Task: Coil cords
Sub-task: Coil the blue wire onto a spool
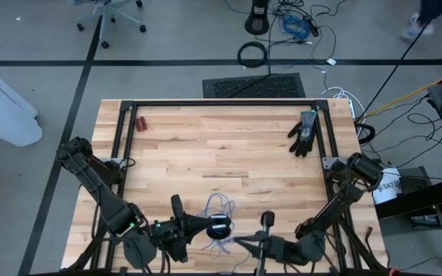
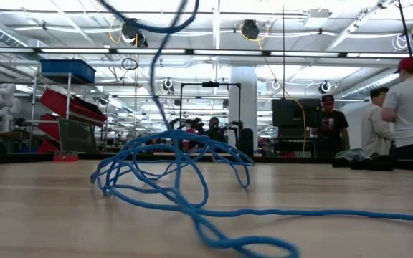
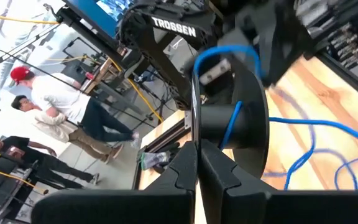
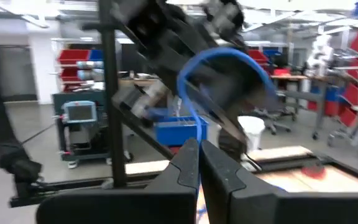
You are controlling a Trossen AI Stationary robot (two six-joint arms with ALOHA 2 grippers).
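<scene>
one hand gripping black spool, the other pinching blue cord [image 2: 171, 168], wooden table [image 1: 229, 153], workshop people [image 2: 407, 107] behind

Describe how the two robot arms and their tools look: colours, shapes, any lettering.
Both arms are dark, nearly black, built of jointed tubular links with rounded joint housings. The left arm and right arm rise from the table's side rails. White TROSSEN lettering marks one arm link. Each tool, left tool and right tool, ends in two flat, wedge-shaped black fingers.
</scene>
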